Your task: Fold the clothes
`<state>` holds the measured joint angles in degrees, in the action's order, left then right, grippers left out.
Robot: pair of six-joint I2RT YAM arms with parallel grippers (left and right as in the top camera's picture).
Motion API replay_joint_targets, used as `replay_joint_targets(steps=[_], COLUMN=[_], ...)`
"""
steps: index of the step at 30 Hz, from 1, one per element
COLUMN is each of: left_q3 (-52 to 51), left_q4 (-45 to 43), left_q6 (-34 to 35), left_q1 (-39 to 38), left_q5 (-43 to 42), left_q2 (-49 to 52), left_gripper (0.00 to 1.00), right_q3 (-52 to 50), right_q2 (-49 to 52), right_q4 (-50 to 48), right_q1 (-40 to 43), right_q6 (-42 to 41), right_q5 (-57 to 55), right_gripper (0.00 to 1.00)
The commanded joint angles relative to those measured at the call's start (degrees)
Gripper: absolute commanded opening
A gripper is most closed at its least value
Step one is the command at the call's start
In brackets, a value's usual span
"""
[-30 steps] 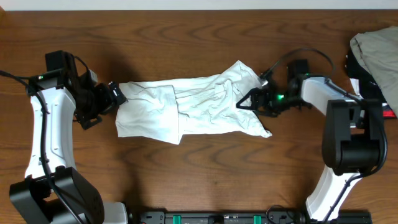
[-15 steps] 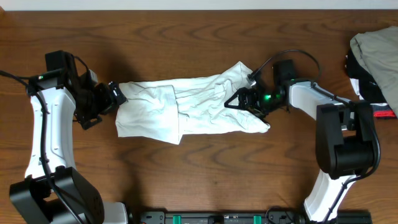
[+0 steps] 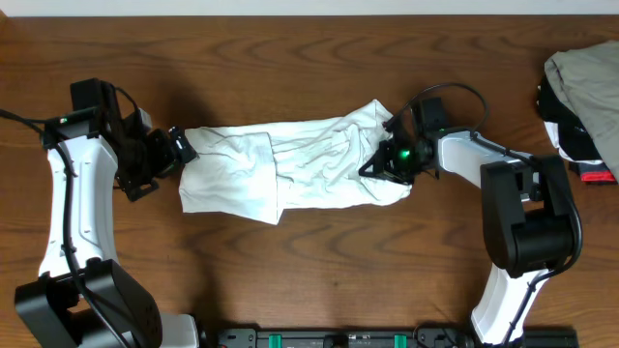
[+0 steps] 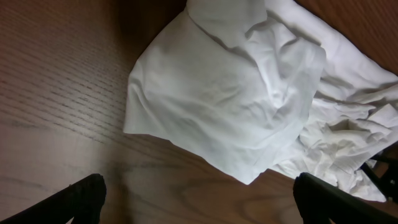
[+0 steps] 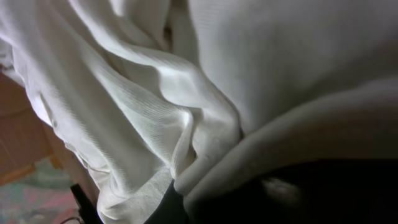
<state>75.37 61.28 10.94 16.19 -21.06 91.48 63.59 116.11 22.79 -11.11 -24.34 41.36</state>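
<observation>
**Right end effector (image 3: 385, 162) pressed shut on the right end of the white T-shirt (image 3: 290, 169); left end effector (image 3: 177, 147) spread wide at its left edge.**

The T-shirt lies crumpled in a long band across the middle of the desk (image 3: 319, 68), well apart from the heap of other garments (image 3: 580, 77) at the upper right. The right wrist view is filled with bunched folds, so the pinch probably takes several layers. It seems best to lift gently and to close the left side on the facing edge before pulling, so the 2 grips stretch the cloth rather than drag it. The right forearm lies low, pointing toward frame left. The left arm rises from the lower left, elbow bent, holding nothing.
</observation>
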Motion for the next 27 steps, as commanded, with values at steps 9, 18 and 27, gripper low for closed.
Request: replay_joint_targets(steps=[9, 18, 27], left_q3=[0.7, 0.7, 0.7], left_q4=[0.2, 0.2, 0.2], left_q6=[0.3, 0.3, 0.3], left_q1=[0.1, 0.1, 0.1], left_q5=[-0.5, -0.5, -0.5], left_q2=[0.0, 0.0, 0.0], left_gripper=[0.98, 0.98, 0.98], right_q3=[-0.1, 1.1, 12.4], right_q2=[0.0, -4.8, -7.7], right_q4=[2.4, 9.9, 27.4], right_q1=[10.0, 20.3, 22.8], right_q6=[-1.3, 7.3, 11.4], right_q5=[-5.1, -5.6, -22.6], right_gripper=[0.01, 0.01, 0.01])
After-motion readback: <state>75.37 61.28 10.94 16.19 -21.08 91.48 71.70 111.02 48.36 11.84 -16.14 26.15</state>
